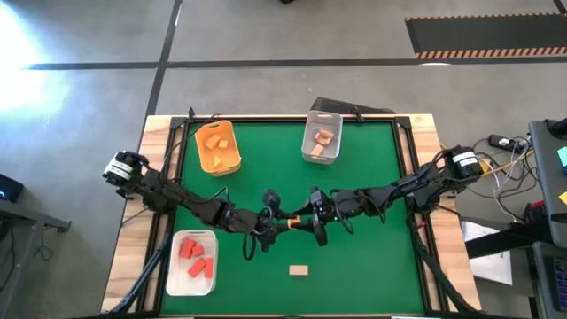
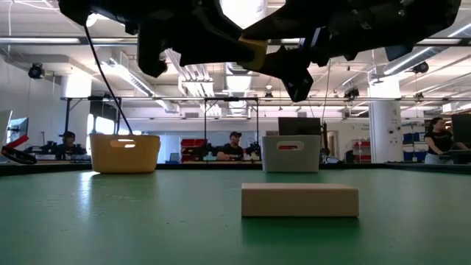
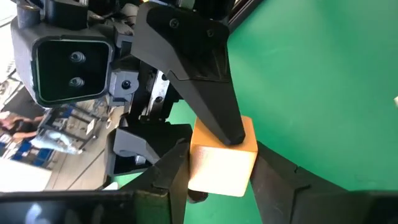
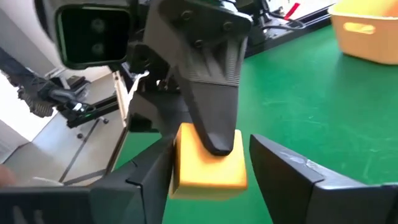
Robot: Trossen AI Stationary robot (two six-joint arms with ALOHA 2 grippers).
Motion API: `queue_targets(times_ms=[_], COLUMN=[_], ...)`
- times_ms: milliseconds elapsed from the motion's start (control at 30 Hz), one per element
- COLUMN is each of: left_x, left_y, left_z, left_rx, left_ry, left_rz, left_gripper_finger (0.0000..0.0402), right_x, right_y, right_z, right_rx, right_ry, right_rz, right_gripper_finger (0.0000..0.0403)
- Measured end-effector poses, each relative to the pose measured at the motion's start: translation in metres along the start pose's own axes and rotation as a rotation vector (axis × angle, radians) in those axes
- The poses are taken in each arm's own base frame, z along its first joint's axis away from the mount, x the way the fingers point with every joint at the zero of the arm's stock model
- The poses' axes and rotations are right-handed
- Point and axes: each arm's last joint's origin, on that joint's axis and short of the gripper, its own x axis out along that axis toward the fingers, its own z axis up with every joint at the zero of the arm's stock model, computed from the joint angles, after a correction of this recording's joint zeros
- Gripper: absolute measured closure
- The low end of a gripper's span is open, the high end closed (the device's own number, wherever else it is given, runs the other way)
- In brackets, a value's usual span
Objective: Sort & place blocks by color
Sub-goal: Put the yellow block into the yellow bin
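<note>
Here the yellow-orange block [image 3: 222, 165] hangs mid-air above the middle of the green bench [image 1: 372, 177], pinched by the left hand [image 1: 282, 215] while the right hand [image 1: 306, 216], meeting it fingertip to fingertip, opens to let go of it, with the orange bin [image 1: 218, 147] lying nearer the left arm.

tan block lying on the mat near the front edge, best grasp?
Come straight down on the tan block. It lies flat and alone on the green mat, long axis left-right, so close the fingers across its short width, on the two long side faces, at mid-length.
</note>
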Motion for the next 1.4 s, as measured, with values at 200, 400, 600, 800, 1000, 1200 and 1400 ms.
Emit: queue_targets(times_ms=[200, 400, 600, 800, 1000, 1200, 1400], left_x=[0.001, -0.007, -0.022, -0.042, -0.069, -0.095, -0.110], left_y=[0.006, 0.019, 0.050, 0.100, 0.155, 0.192, 0.211], left_z=[-0.004, -0.007, -0.028, -0.075, -0.130, -0.174, -0.199], left_rx=[-0.003, -0.016, -0.108, -0.332, -0.595, -0.906, -1.048], left_ry=[0.024, 0.109, 0.300, 0.557, 0.893, 0.929, 1.034], left_rz=[0.025, 0.078, 0.143, 0.251, 0.340, 0.251, 0.269], left_gripper_finger=[0.0280, 0.0280, 0.0280, 0.0280, 0.0280, 0.0280, 0.0281], right_x=[-0.003, -0.019, -0.053, -0.086, -0.104, -0.113, -0.126], right_y=[-0.013, -0.028, -0.046, -0.054, -0.062, -0.081, -0.113], right_z=[0.011, 0.033, 0.059, 0.079, 0.093, 0.099, 0.109], right_rx=[0.011, 0.029, 0.001, -0.113, -0.205, -0.312, -0.360], right_ry=[-0.003, 0.006, 0.007, -0.058, -0.087, -0.051, -0.035], right_rz=[-0.008, -0.051, -0.277, -0.547, -0.636, -0.730, -0.862], right_gripper_finger=[0.0160, 0.0115, 0.0098, 0.0097, 0.0105, 0.0116, 0.0125])
